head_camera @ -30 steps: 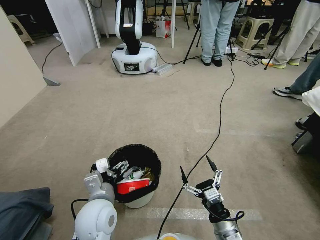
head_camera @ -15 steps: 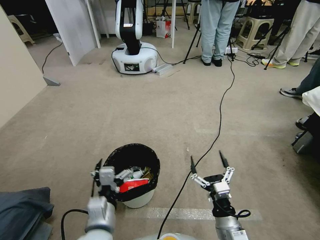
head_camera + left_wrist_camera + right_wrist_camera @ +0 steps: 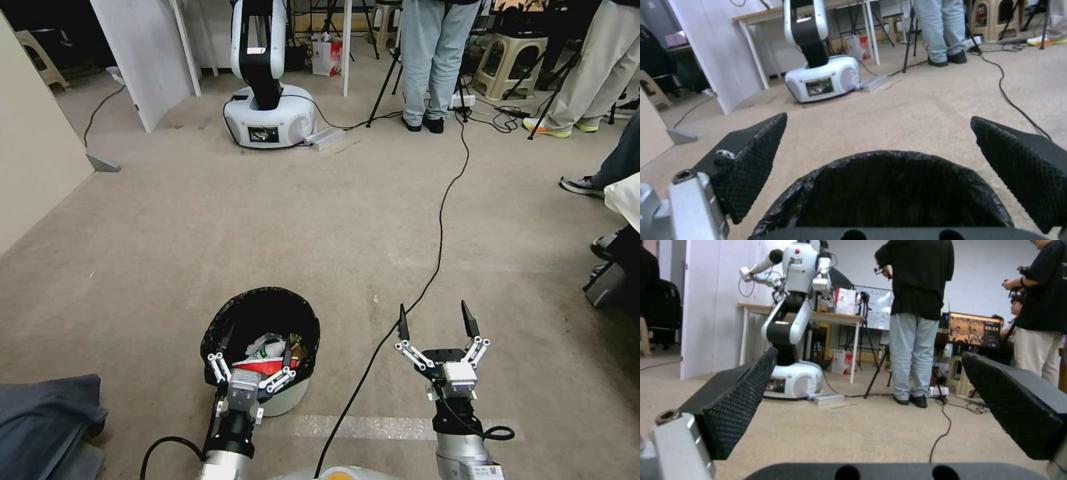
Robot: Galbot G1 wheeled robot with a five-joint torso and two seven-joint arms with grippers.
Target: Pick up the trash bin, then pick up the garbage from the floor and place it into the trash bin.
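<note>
While our head view looks down into the bin (image 3: 267, 347) on the floor (image 3: 200, 227) and shows a red-white packet (image 3: 267, 365), a small bottle (image 3: 267, 348) and wrappers in its black bag, our left wrist view catches just the bag's rim, the contents hidden. Left gripper (image 3: 253, 347), jaws spread wide, straddles the near rim; right gripper (image 3: 435, 319) hangs open beside a black cable (image 3: 440, 220).

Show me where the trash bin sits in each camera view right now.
Head view: trash bin low, left of centre, left hand open at its near rim.
Left wrist view: its black-lined rim low, between the fingers.
Right wrist view: not there.
Shared landmark: white robot base.
</note>
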